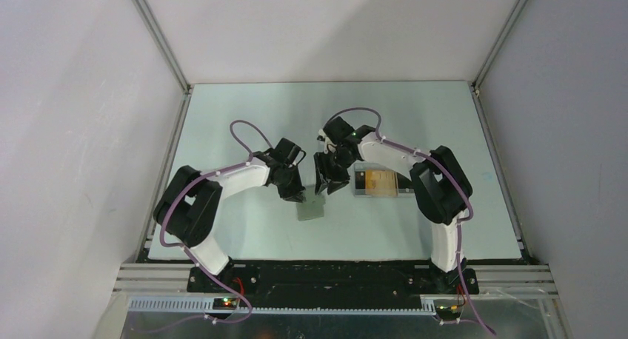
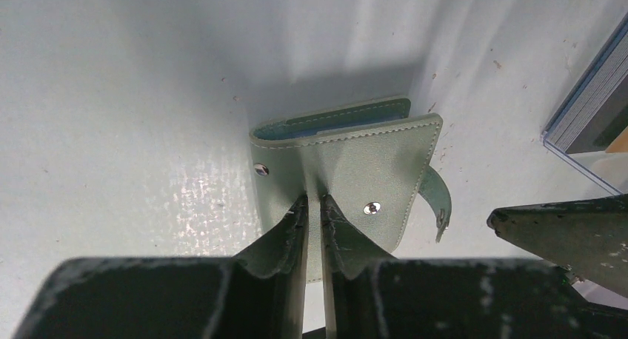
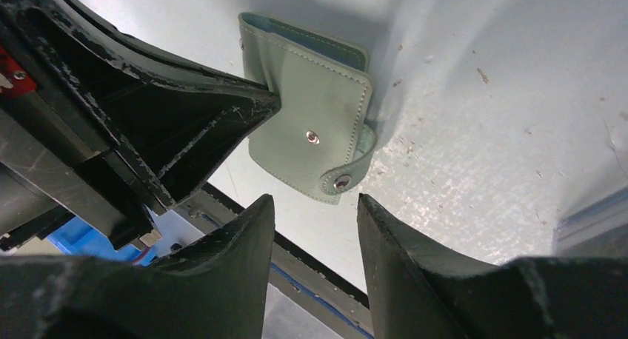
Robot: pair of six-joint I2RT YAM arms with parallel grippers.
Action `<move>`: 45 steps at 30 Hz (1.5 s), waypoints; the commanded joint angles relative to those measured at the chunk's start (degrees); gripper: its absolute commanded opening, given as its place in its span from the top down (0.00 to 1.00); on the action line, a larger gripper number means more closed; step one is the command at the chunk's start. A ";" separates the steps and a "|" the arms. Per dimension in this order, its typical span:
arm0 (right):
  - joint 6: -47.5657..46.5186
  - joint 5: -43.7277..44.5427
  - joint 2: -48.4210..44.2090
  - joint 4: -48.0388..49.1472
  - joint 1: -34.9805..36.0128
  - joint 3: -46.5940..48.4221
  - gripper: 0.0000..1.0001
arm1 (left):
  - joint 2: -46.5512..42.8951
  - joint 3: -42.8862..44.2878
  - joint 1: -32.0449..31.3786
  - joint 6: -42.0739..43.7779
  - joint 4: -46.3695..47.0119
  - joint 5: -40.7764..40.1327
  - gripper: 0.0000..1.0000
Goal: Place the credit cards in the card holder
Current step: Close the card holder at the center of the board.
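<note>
card holder (image 1: 312, 208) on table (image 1: 222, 117), left of tray (image 1: 405, 192)

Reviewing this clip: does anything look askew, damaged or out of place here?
Only one thing: the card holder has its snap tab hanging unfastened, curling off its edge, while the left gripper presses on the cover. That suits opening it. The credit cards lie stacked in the clear tray; nothing looks spilled or damaged.

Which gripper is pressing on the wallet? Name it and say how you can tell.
The left gripper: it is shut and pressing on the face of the grey-green wallet. The right gripper hangs open beside it, holding nothing.
</note>
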 commanded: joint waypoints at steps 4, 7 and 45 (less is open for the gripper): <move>-1.90 9.42 1.13 -7.16 2.32 5.64 0.52 | 2.72 -0.37 -0.77 0.25 1.50 -1.11 0.84; -2.12 10.08 2.66 -8.20 3.12 6.81 0.53 | 2.67 -0.43 -0.74 0.21 1.51 -1.12 0.84; -0.18 1.39 5.16 -4.04 2.35 7.37 1.00 | 3.79 -0.16 -0.76 0.55 1.52 -0.47 0.85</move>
